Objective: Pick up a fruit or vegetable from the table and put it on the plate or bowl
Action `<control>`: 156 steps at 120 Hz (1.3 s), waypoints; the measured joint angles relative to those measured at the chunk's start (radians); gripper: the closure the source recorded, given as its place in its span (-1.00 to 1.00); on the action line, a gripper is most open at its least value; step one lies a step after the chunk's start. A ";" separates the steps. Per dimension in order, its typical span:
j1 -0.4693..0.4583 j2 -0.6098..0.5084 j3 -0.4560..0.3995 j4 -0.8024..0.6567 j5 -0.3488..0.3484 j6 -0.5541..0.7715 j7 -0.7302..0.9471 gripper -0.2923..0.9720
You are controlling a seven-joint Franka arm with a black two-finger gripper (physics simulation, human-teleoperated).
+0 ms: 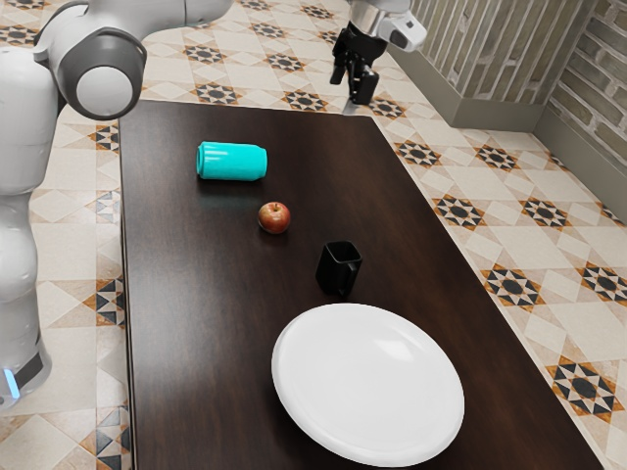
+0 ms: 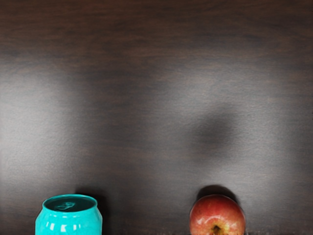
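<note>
A small red apple rests on the dark wooden table, near its middle. A wide white plate with nothing on it lies at the near end of the table. My black gripper hangs high above the table's far edge, well away from the apple, its fingers apart and holding nothing. In the wrist view the apple sits far below the hand on the dark tabletop.
A teal can lies on its side beyond the apple; in the wrist view the can is beside the apple. A black cup stands between apple and plate. Tiled floor surrounds the table.
</note>
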State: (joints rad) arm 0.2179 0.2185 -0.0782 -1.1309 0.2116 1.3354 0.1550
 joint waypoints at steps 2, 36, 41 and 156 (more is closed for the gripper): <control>0.000 0.000 0.000 0.000 0.000 -0.001 0.002 -0.54; 0.011 -0.070 -0.007 0.104 0.003 -0.005 0.026 -0.54; -0.011 -0.096 -0.009 0.122 0.003 -0.005 0.027 -0.54; -0.145 -0.192 0.048 -0.503 -0.099 0.273 0.180 -0.54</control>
State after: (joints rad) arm 0.0730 0.0269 -0.0305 -1.6337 0.1130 1.6088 0.3347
